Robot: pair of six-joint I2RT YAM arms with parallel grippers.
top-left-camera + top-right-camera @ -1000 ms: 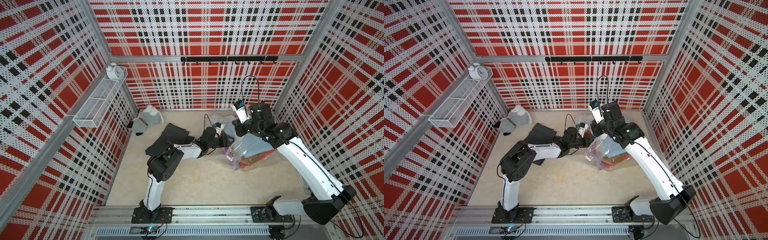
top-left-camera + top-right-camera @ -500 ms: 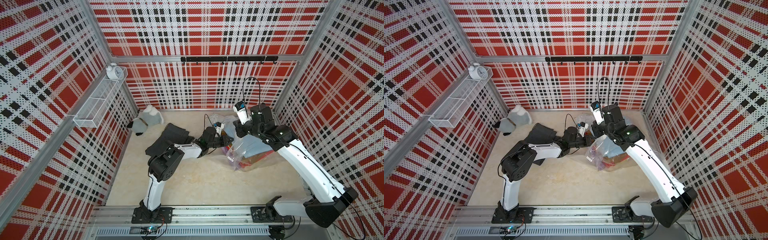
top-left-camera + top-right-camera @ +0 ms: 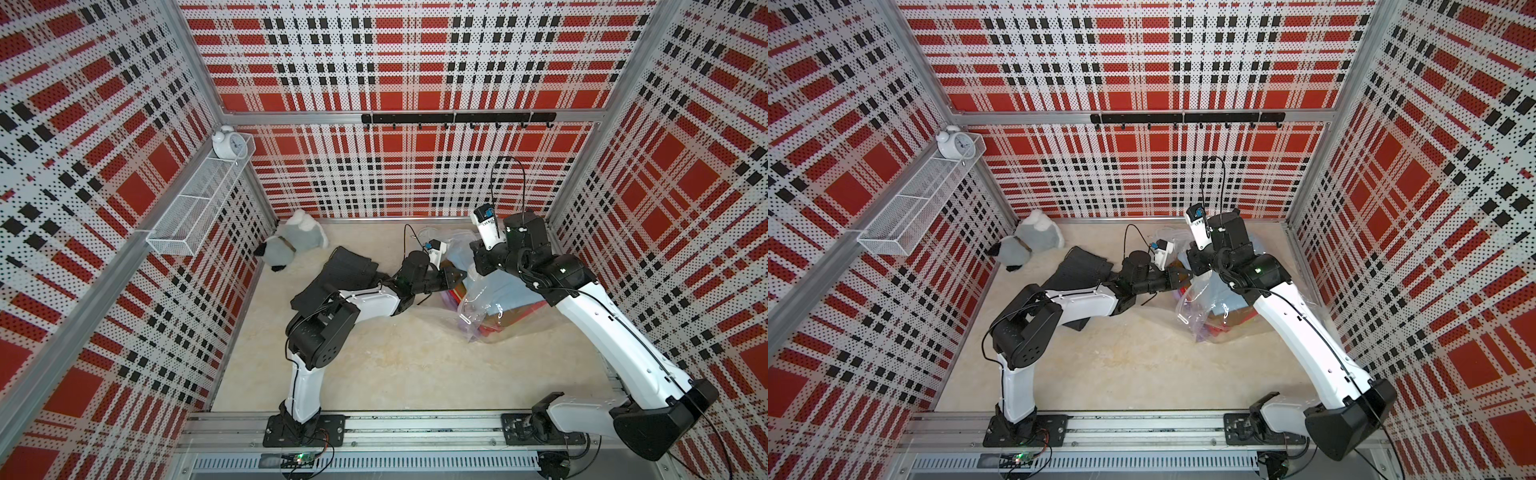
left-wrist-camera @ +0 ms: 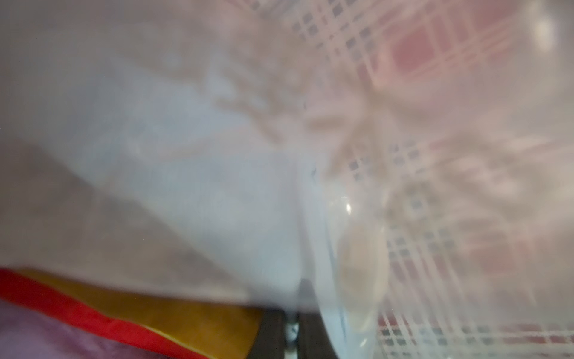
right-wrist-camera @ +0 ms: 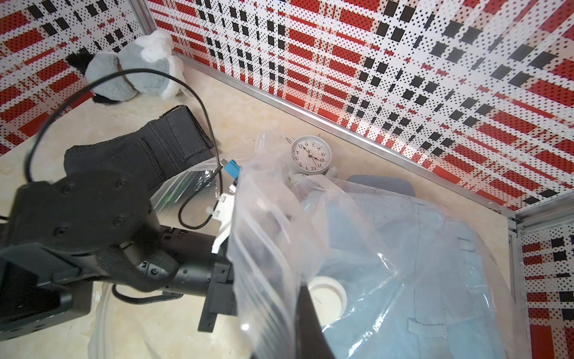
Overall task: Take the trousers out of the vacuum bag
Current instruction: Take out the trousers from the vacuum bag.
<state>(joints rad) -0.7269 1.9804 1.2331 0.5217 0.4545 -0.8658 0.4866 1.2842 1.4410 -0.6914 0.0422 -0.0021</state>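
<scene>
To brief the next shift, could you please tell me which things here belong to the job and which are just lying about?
Job: vacuum bag; light blue trousers inside it; charcoal trousers already out.
Lying about: plush toy; alarm clock by the bag; second alarm clock on the wire shelf.

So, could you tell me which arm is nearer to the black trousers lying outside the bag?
Left. The left arm reaches across the black trousers, covering part of them; the right arm is over the bag, apart from them.
</scene>
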